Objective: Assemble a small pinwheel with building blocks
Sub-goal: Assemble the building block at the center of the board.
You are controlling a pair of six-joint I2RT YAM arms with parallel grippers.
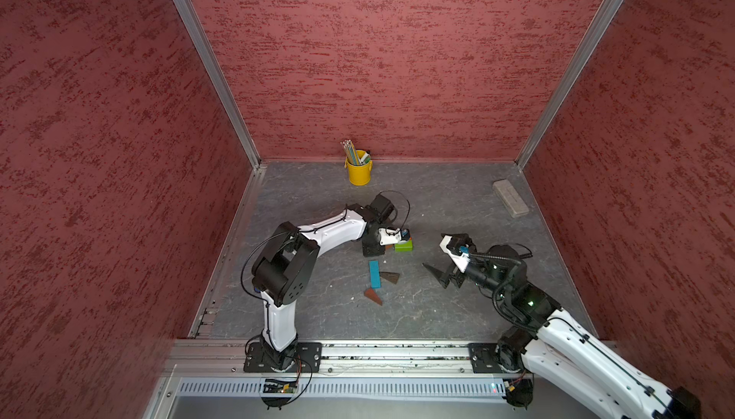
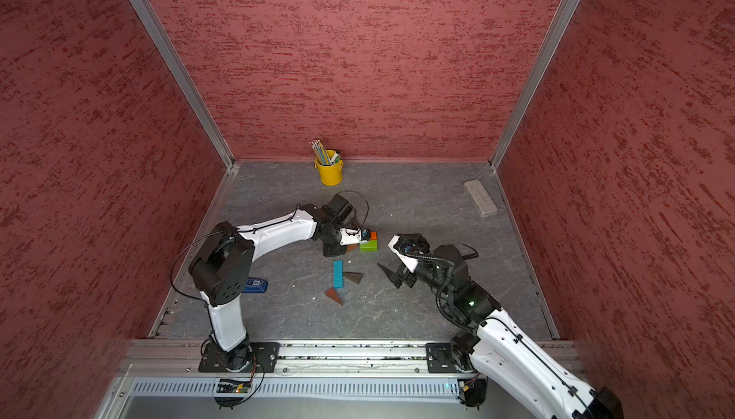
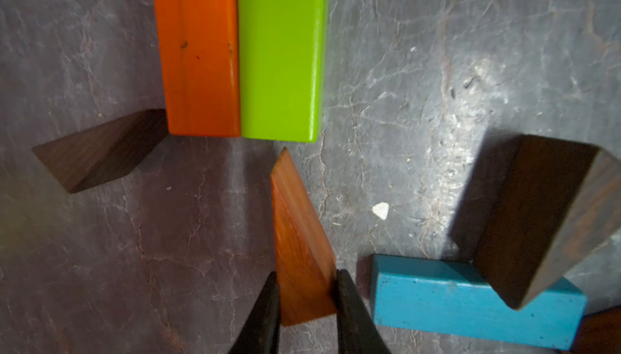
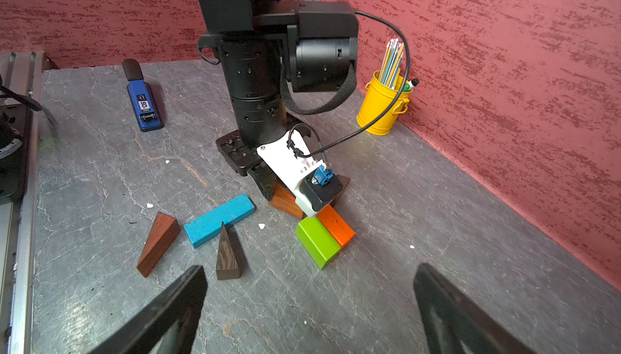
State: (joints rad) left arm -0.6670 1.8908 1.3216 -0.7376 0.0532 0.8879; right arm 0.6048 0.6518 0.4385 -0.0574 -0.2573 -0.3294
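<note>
left fingers (image 3: 351, 305) are clamped on the thick end of a reddish wedge (image 3: 302, 245), one on each side. its thin tip is aimed at the end of the green block (image 3: 282, 50), just short of it. right fingers (image 4: 447, 312) stand wide apart with nothing between them, over bare worktop (image 1: 457, 317) off to the side of the blocks.

biggest of the pieces, the blue bar (image 4: 218, 219) lies flat and loose, apart from the build. next, the orange block (image 3: 198, 50) and the green one lie side by side, long faces touching, as the square centre. one dark wedge (image 3: 97, 150) sits with its thin tip at the orange block's corner, touching or nearly so. a second dark wedge (image 4: 228, 255) rests with its tip against the blue bar's side. a second reddish wedge (image 4: 158, 243) lies near that bar's end.

these look like stiff, light wooden pieces. i judge the thick end to be the place to hold a wedge, since a pinch nearer the thin tip could squeeze it out. the glossy centre pair is only lying there, so a nudge from the tip would likely slide it.
</note>
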